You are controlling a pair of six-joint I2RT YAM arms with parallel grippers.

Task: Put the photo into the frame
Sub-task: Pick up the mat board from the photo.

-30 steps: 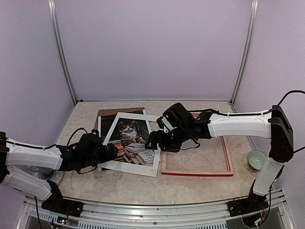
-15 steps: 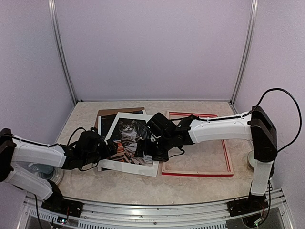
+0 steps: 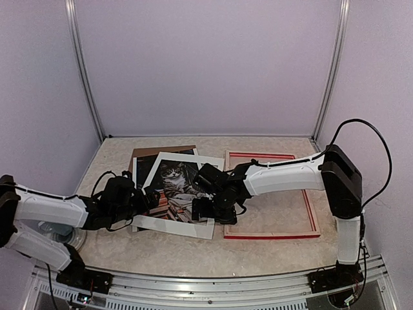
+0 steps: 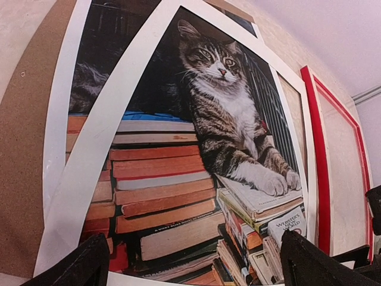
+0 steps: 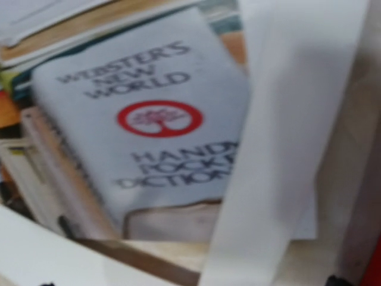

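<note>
The photo (image 3: 175,183), a tabby cat among stacked books, lies left of centre under a tilted white mat border (image 3: 169,224). In the left wrist view the photo (image 4: 196,149) fills the picture, and my left gripper (image 4: 196,275) stands open at its near edge, nothing between its fingers (image 4: 80,269). My left gripper (image 3: 147,199) is at the mat's left side. The right gripper (image 3: 205,208) hovers low over the photo's lower right corner (image 5: 149,113). Only its tips show, wide apart, so it (image 5: 190,283) is open. The red frame (image 3: 271,236) lies flat to the right.
A brown backing board (image 3: 161,150) lies under the photo at the back. A strip of the white mat (image 5: 286,143) crosses the right wrist view. The right arm (image 3: 284,175) stretches across the frame's whole width. A clear round thing (image 3: 70,237) sits by the left arm.
The right arm has come down low, its jaws wider. The left arm has barely moved.
</note>
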